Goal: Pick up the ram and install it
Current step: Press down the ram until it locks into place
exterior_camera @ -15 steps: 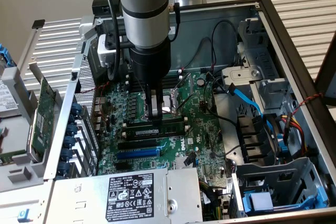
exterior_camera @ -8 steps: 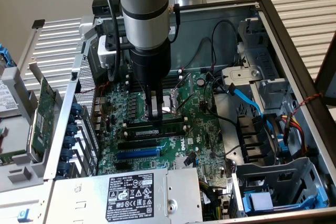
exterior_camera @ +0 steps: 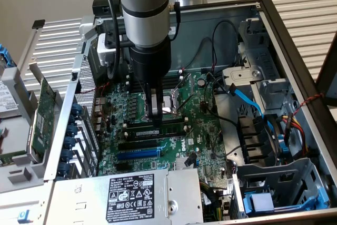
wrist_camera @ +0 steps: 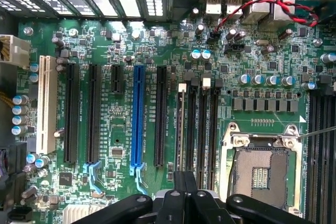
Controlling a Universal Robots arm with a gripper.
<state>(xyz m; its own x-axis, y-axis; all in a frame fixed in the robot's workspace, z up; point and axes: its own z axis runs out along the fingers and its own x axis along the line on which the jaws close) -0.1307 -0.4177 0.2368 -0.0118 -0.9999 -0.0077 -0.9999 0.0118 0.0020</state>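
Black two-fingered gripper [exterior_camera: 155, 110] is lowered over the green motherboard [exterior_camera: 208, 130] beside the memory slots.
The long thin green ram stick [exterior_camera: 158, 130] is seen seated; finger spacing cannot be told; pressing home is judged in hand.

Mobo [wrist_camera: 157, 35] green PCB w/ fine white silkscreen. One blue expansion slot [wrist_camera: 138, 116], rest black; one white slot [wrist_camera: 47, 103]. Caps [wrist_camera: 265, 80] silver-blue tops. CPU socket [wrist_camera: 260, 169] silver frame, dark centre. Red+black wire pair [wrist_camera: 247, 4] near rear ports. Exterior view: ram [exterior_camera: 158, 129] dark green w/ white label strip, black gripper [exterior_camera: 156, 113], arm [exterior_camera: 143, 9] silver-grey. PSU [exterior_camera: 126, 196] bare grey metal, black label w/ white print. SATA cable [exterior_camera: 247, 98] light blue. Chassis clips [exterior_camera: 73, 130] blue, at exterior view's left.
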